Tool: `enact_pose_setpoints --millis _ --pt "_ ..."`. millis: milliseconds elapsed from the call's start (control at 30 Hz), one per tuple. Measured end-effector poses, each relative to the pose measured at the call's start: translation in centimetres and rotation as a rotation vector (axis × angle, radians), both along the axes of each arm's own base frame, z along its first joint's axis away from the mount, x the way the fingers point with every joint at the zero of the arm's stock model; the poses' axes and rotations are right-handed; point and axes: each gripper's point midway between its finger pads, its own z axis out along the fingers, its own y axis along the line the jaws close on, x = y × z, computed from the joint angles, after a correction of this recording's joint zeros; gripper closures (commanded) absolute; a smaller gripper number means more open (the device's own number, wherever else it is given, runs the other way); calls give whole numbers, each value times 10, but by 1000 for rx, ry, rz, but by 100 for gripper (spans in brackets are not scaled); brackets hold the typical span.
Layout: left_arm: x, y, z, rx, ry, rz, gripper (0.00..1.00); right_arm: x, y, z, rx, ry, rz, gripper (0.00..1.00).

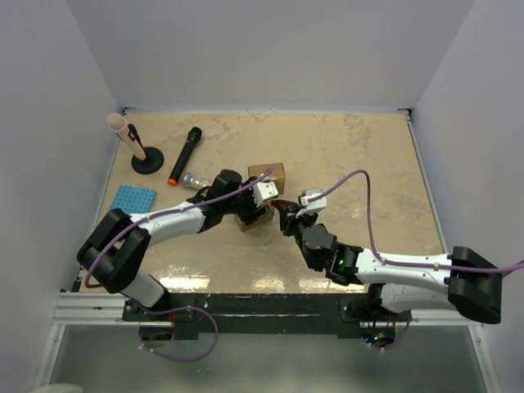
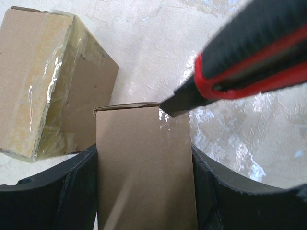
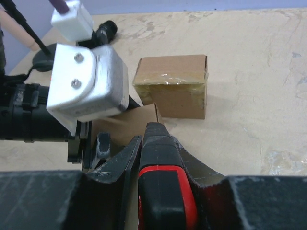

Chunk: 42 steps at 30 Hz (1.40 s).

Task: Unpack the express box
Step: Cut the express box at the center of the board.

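Observation:
A small plain cardboard box point(image 1: 255, 219) stands mid-table. My left gripper point(image 1: 256, 206) is shut on it, and in the left wrist view the box point(image 2: 144, 167) fills the gap between both fingers point(image 2: 62, 191). My right gripper point(image 1: 286, 215) is shut on a black and red utility knife point(image 3: 163, 191). The knife's tip point(image 2: 172, 108) touches the far right corner of the held box. A second box point(image 1: 268, 173), sealed with clear tape, sits just behind; it also shows in the left wrist view point(image 2: 48, 81) and the right wrist view point(image 3: 172, 86).
A black microphone with an orange end point(image 1: 184, 155), a black round stand holding a pink-beige rod point(image 1: 137, 151), a small clear bulb-like object point(image 1: 193, 179) and a blue studded tray point(image 1: 133, 199) lie at the back left. White walls enclose the table.

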Motion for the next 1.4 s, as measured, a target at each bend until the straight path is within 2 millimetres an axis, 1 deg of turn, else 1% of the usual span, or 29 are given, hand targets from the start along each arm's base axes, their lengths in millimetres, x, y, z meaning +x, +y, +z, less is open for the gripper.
enact_pose_setpoints --millis 200,267,400,600,867,1100,1400 --pt "-7 8 1 25 -39 -31 100 -4 -3 23 44 -38 24 100" --pt "-8 8 0 30 -42 -37 100 -4 -3 25 45 -43 30 100" --pt "-9 8 0 32 -43 -47 100 -5 2 19 22 -35 51 100" --pt "-10 7 0 33 -44 -60 100 -5 9 -2 -35 -4 70 100" --pt "-13 4 -1 33 -12 -113 100 -5 8 -1 -33 -5 64 100" --pt "-14 0 -2 25 25 -155 100 -5 2 -1 -45 -3 44 100" --pt "-17 -4 -3 14 41 -181 100 -4 -3 4 -41 -12 24 100"
